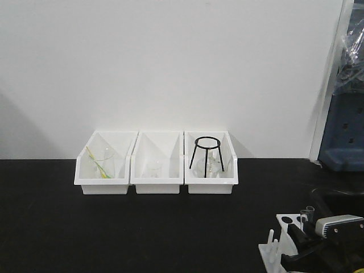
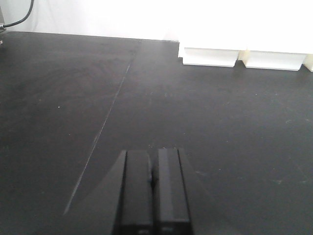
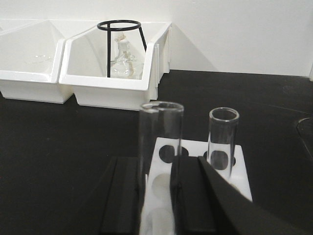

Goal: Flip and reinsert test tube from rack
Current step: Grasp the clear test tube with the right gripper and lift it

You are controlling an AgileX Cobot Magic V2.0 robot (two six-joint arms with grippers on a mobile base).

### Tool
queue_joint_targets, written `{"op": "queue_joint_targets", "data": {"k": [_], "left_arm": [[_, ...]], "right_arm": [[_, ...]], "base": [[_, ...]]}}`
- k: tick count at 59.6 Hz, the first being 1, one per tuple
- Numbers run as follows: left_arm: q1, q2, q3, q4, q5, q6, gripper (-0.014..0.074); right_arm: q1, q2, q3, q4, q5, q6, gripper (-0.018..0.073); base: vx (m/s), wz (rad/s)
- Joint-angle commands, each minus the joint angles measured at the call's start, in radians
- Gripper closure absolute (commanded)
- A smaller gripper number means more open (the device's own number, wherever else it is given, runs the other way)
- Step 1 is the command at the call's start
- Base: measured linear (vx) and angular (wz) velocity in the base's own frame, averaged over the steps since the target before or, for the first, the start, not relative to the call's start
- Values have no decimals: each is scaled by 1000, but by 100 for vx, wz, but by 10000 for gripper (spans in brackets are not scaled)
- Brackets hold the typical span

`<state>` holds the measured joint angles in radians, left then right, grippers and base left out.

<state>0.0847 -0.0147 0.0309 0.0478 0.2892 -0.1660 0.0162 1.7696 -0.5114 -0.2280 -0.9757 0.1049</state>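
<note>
Two glass tubes stand rim-up at the rack. The right gripper clamps the nearer test tube, whose foot is hidden, and the second tube stands just beside it. The left gripper is closed and empty. A tilted lift could wedge the glass in its hole or knock the second tube.

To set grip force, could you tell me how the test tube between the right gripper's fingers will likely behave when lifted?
The test tube is clear thin glass, so probably fragile and slippery. It looks empty, so likely light. Round and slender, it would probably roll if laid down.
</note>
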Motion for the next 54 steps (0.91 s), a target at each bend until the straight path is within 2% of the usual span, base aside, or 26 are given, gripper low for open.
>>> {"op": "queue_joint_targets", "data": {"k": [1,14,35,46,51,54], "left_arm": [[-7,-11,1,-4,-87,0,603],[-7,-11,1,-4,-87,0,603],[-7,-11,1,-4,-87,0,603],[-7,-11,1,-4,-87,0,603],[-7,-11,1,-4,-87,0,603],[-7,-11,1,-4,-87,0,603]], "right_arm": [[-5,-40,-23,0,-87,-3,573],[-5,-176,-24,0,-33,0,573],[-5,-560,-169,0,390,23,571],[-5,-630,-208,-3,456,21,571],[-5,-646,-208,-58,461,-49,569],[-5,-656,-208,-157,473,-173,568]], "base": [[0,0],[0,0],[0,0],[0,0],[0,0],[0,0]]}}
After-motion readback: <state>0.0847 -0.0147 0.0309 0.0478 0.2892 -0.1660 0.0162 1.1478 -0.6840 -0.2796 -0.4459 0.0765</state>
